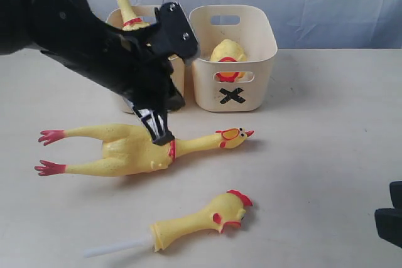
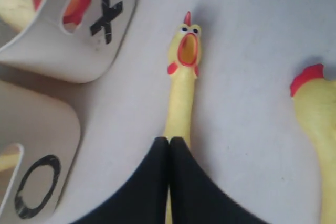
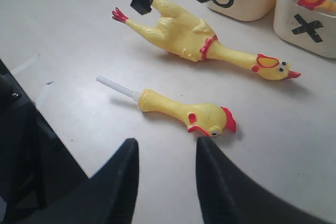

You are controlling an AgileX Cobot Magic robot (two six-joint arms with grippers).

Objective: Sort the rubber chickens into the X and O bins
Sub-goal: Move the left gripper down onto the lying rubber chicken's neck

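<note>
A long whole rubber chicken (image 1: 132, 149) lies on the table with its head toward the right. My left gripper (image 1: 164, 137) is shut, fingertips pressed together right over its neck (image 2: 181, 103) by the red collar, nothing between them. A head-and-neck chicken on a white stick (image 1: 201, 218) lies nearer the front. My right gripper (image 3: 167, 148) stands open and empty, well to the right of that head (image 3: 210, 121). Another long chicken (image 1: 122, 4) stands in the O bin (image 2: 47, 129). A round yellow body (image 1: 227, 51) sits in the X bin (image 1: 264, 61).
The two cream bins stand side by side at the back of the table, the O bin (image 1: 144, 12) largely covered by my left arm. A blue cloth hangs behind them. The table's edge (image 3: 63, 145) runs close to my right gripper.
</note>
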